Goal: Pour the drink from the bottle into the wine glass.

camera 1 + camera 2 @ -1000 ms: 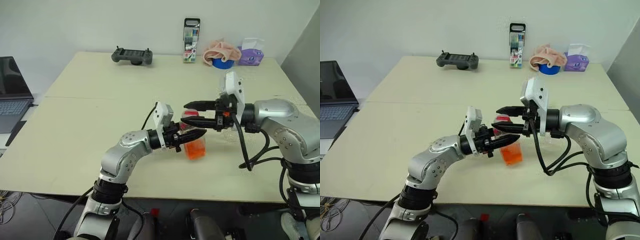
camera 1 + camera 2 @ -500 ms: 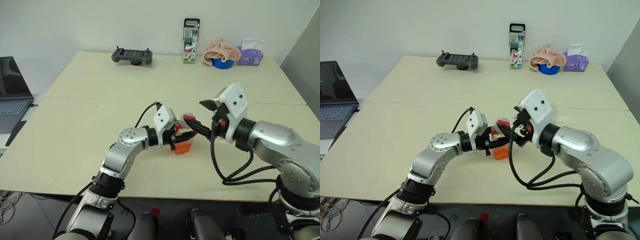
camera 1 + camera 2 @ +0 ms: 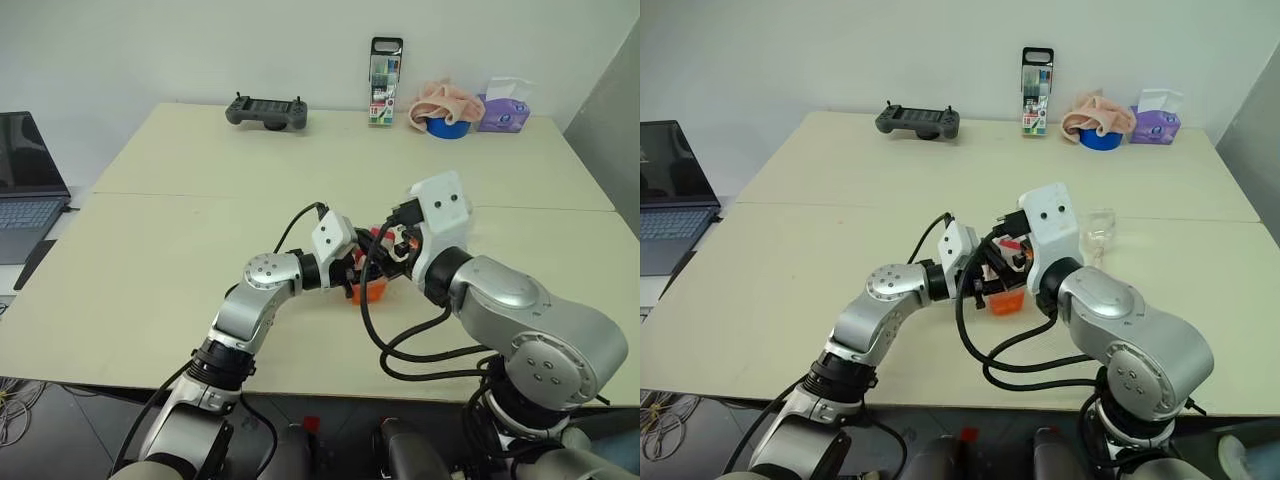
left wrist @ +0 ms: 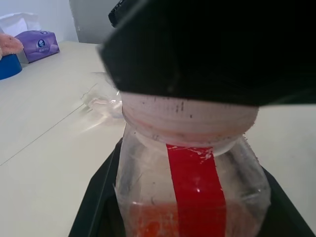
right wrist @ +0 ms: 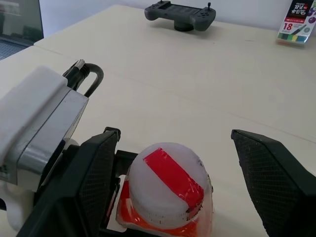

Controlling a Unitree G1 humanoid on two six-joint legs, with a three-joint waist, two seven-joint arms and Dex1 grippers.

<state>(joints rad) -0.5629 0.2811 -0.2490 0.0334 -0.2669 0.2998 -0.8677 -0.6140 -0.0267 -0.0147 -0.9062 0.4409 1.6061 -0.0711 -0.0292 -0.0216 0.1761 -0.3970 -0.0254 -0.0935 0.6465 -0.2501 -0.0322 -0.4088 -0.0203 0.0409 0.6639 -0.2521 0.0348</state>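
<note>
Swinging over bottle [image 5: 168, 190] cap, right end effector [image 5: 170, 163] now wider vs. before.

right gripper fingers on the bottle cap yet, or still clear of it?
Apart. In the right wrist view the right gripper stands open, its fingers either side of the bottle with table showing between one finger and the cap.

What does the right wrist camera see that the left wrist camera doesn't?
Right wrist view: the game controller, the marker pack, and the right gripper, its jaws open on either side of the cap. Left wrist view: the wine glass and the purple tissue pack. Both: the bottle, its cap and the table.
</note>
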